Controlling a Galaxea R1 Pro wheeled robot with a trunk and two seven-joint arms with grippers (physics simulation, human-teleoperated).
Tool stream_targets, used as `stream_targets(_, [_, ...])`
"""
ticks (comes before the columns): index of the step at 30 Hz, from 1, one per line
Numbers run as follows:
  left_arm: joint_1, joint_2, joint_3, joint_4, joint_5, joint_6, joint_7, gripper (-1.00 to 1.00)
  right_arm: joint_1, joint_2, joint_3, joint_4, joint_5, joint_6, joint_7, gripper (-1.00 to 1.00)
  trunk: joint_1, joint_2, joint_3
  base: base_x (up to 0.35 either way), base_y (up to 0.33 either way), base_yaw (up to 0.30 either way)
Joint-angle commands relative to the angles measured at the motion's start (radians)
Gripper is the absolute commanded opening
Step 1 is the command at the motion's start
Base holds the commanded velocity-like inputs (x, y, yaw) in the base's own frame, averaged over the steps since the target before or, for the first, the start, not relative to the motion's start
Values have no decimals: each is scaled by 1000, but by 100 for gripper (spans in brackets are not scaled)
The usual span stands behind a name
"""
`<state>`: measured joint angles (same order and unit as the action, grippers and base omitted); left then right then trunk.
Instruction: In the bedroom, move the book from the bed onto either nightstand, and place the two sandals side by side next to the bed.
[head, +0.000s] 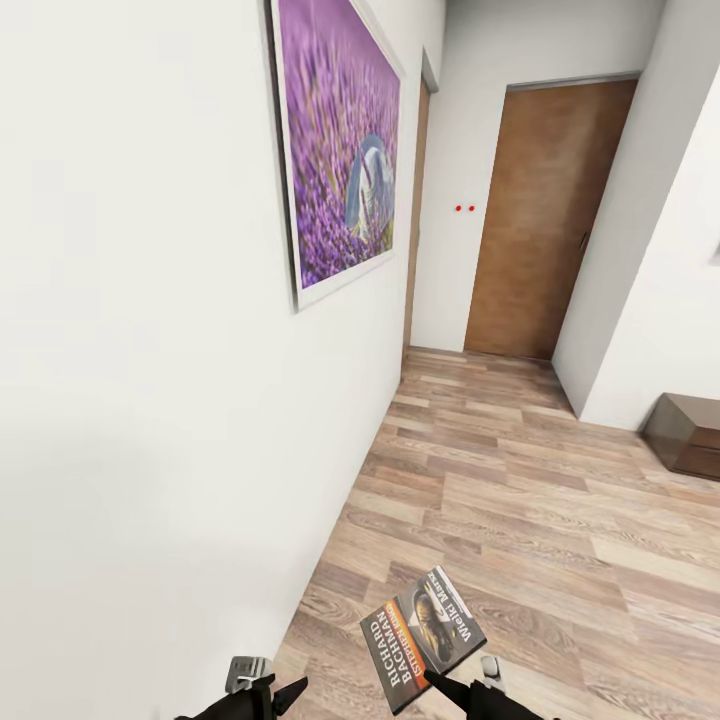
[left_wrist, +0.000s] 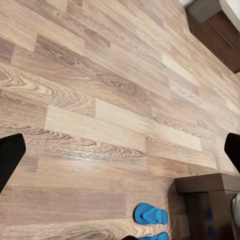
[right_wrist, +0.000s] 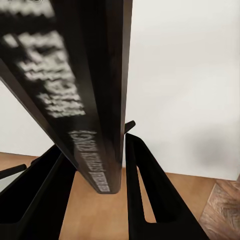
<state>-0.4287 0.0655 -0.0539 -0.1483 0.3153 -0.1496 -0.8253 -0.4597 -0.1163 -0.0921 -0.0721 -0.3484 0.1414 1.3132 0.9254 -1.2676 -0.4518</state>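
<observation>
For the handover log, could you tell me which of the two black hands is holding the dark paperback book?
The right hand grips the book; the left hand holds nothing.

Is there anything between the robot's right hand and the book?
No. The right gripper already pinches the book by its lower edge; the right wrist view shows a finger on each side of it. What looks like a nightstand shows at the right edge of the head view, but I can't tell what blocks the way there.
</observation>
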Motion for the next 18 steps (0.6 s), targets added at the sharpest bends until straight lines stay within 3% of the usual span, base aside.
stream_targets(1, [-1,0,-6,1,5,-5,-2,100,-1,0,-8,0,5,10,4,-100,0,-1,-1,8,-4,0])
stream_targets(5, [-1,0,-6,1,5,-5,-1,100,-1,0,-9,0,5,10,4,-100,0,-1,-1,114,-1,0])
stream_targets(13, [-1,0,-6,1,5,-5,-2,100,-1,0,-8,0,5,10,4,-100,0,-1,-1,272,0,0])
stream_targets(18, [-1,0,-6,1,5,-5,-2,100,-1,0,-8,0,5,10,4,-100,0,-1,-1,41,0,0])
